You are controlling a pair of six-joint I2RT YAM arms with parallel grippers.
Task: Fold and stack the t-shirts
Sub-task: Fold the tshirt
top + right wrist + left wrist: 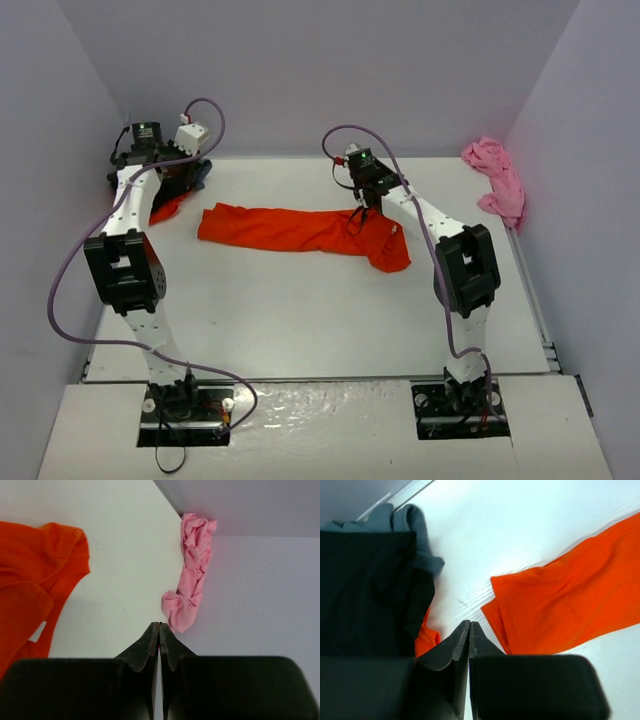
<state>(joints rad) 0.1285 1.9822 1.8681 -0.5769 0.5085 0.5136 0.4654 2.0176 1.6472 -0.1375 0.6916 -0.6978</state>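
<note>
The white worktop (pixel 300 320) carries everything. Largest on it is an orange-red t-shirt (pixel 300 230), stretched in a rumpled band parallel to the far edge, roughly midway between the side edges. A black t-shirt (pixel 365 580) is heaped in the far left corner, and a pink t-shirt (pixel 497 180) is bunched against the right edge near the far right corner. A second orange-red t-shirt (pixel 426 639) peeks out from under the black one. The left hand (pixel 469 630) hangs near the band's left end and the right hand (pixel 159 627) over its right end, each with its fingers pressed together on nothing. The step looks like taking up the stretched shirt: each hand should part, pinch one layer at an outer corner, and pull evenly to flatten it before folding. The count is five shirts: two orange-red, one black, one grey-blue, one pink.
</note>
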